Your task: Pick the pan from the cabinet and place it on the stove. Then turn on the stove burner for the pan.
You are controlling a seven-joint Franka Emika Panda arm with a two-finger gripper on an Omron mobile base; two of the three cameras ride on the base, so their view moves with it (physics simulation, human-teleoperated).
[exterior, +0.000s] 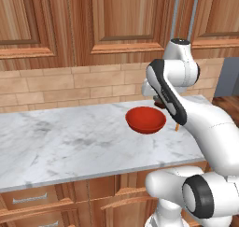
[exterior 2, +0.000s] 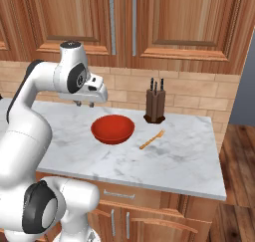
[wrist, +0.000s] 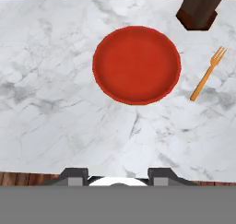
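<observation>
Marble-topped white bench [exterior 2: 189, 161] carries three things: a round red shallow bowl [exterior 2: 112, 128], a thin orange fork [exterior 2: 152, 139] and a dark brown wooden knife block [exterior 2: 155, 106] with black handles sticking up. In the right base view the fork lies just beside the bowl at its 3 o'clock, and the knife block stands near the brick backsplash at the bowl's 2 o'clock. Hand view agrees: bowl [wrist: 136, 64] near centre, fork [wrist: 208, 73] at its 3 o'clock and apart from it, block base [wrist: 197, 8] at 2 o'clock.

Tool [exterior 2: 84, 104] hangs above the bench, at the bowl's 10 o'clock in the right base view, pointing down, touching nothing. Two short grey finger tips [wrist: 73, 176] show spread well apart in the hand view, nothing between them: open and empty.

Reddish-brown wooden wall cabinet [exterior 2: 124, 22] with raised-panel doors and long vertical silver bar handles [exterior 2: 123, 17] hangs above the bench, doors closed. Pan location: cannot tell from these views.

Low wooden drawer units with short silver handles [exterior: 30, 199] sit under the bench.
</observation>
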